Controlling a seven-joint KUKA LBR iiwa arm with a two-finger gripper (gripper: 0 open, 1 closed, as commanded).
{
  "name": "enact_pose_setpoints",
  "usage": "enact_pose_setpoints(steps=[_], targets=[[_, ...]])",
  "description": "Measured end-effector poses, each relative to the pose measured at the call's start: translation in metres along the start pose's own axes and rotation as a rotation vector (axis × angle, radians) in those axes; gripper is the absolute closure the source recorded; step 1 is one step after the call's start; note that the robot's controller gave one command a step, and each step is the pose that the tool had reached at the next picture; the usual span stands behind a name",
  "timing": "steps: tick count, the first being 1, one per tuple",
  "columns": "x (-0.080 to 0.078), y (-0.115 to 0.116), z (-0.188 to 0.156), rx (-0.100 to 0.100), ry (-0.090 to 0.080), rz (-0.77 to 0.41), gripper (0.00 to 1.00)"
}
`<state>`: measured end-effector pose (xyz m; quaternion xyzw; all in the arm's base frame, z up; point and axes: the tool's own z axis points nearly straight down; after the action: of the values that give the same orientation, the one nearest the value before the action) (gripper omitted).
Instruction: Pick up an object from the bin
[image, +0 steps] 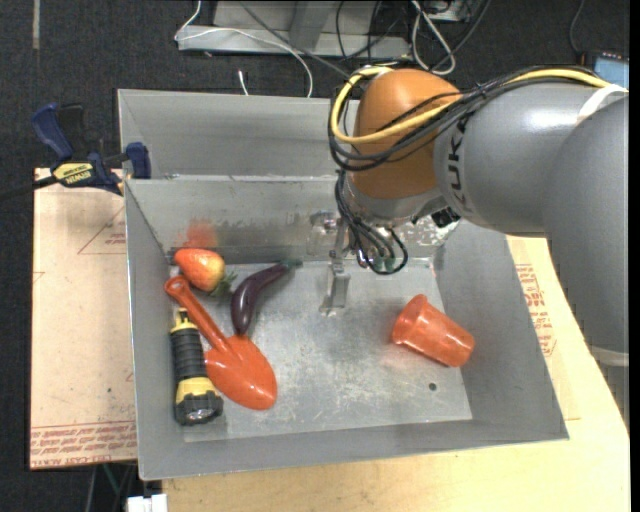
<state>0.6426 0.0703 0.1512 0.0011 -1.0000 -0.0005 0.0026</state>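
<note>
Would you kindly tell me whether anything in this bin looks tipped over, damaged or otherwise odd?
Only the orange cup at the right of the bin: it lies on its side rather than upright. The shovel, flashlight and eggplant at left look undamaged.

The arm (540, 140), cut off at the right edge, hides the far right corner of the bin (340, 380) and part of its right rim.

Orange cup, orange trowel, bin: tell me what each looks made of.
Orange cup: likely plastic, matte, evenly coloured. Orange trowel: probably plastic, glossy, with a highlight on the blade. Bin: bare grey metal, dull and scuffed.
</note>
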Motion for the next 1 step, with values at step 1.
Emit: enact_pose_setpoints(steps=[1], targets=[[-0.0014,-0.0005,-0.0053,0.000,-0.007,0.002,0.00]])
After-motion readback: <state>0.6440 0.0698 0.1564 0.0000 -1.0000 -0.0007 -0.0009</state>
